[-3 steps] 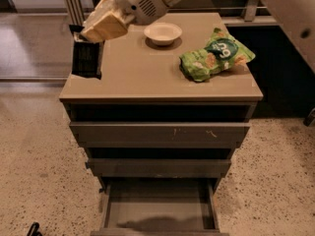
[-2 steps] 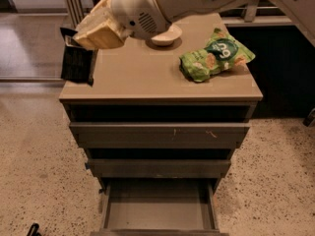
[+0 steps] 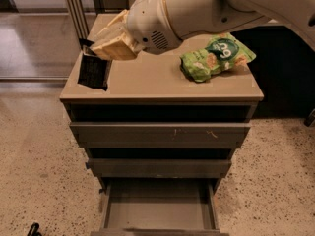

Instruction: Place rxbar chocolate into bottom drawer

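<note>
Cabinet top [image 3: 162, 80], left: jaws pinch rxbar chocolate [image 3: 93, 73]

Item count. One flat black rectangular wrapper bar, the rxbar chocolate [image 3: 93, 73], at the left edge of the beige worktop [image 3: 147, 80]. One crinkled green snack bag [image 3: 216, 57] near the right edge. Three grey-brown cabinet drawers: two upper drawers [image 3: 160, 134] showing flat grey fronts, and one pulled-out bottom drawer [image 3: 160, 210]. One cream two-finger gripper [image 3: 101, 50] over the left edge, clamped on the bar's top end.
</note>
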